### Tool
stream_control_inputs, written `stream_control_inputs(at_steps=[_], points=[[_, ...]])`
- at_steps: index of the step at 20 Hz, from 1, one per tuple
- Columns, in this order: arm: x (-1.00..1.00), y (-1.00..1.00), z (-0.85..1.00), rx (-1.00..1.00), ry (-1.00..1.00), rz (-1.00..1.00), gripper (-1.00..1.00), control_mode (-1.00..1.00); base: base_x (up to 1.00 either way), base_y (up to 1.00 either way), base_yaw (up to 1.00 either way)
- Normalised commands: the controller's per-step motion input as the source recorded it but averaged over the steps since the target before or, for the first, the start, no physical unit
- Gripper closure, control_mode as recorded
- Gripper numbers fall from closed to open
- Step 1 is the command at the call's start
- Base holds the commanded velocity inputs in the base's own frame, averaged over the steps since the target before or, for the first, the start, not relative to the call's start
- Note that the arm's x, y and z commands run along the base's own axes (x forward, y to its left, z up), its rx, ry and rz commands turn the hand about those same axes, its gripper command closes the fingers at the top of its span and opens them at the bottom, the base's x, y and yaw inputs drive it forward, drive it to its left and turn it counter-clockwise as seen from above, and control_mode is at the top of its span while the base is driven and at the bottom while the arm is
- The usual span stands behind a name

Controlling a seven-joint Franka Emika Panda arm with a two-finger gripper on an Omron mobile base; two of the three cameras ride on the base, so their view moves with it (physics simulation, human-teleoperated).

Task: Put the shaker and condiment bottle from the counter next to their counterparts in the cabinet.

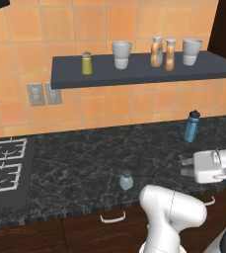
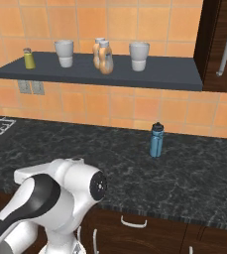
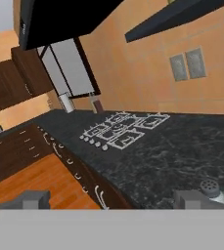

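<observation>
Left base: behind arm, facing shelf (image 1: 134, 71) and counter (image 1: 85, 163).
Right base: same, from right.
Hand: low, along counter toward stove (image 3: 121, 129).

Place: a home kitchen, computer-rendered.
Walls: orange tiles (image 1: 134, 104) with two grey outlet plates (image 1: 44, 94).
Worktop: black speckled counter (image 1: 85, 158) over dark wood drawers (image 2: 149, 228) with pale handles.
Cooking: gas stove (image 3: 121, 129) with white grates set into the counter.
Storage: dark grey wall shelf (image 1: 144, 71) holding cups (image 1: 121, 54), shakers and bottles.
Floor: orange wood floor (image 3: 40, 183).
</observation>
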Motion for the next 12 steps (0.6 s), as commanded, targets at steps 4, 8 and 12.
stream_control_inputs(at_steps=[4,8,12], points=[[-0.11,0.37,-0.03,0.00,0.00,0.00,-1.00,-1.00,0.00,0.00,0.00],[-0.13,0.64,-0.16,0.00,0.03,0.00,-1.00,-1.00,0.00,0.00,0.00],[-0.18,0.70,-0.35,0.00,0.11,0.00,-1.00,-1.00,0.00,0.00,0.00]])
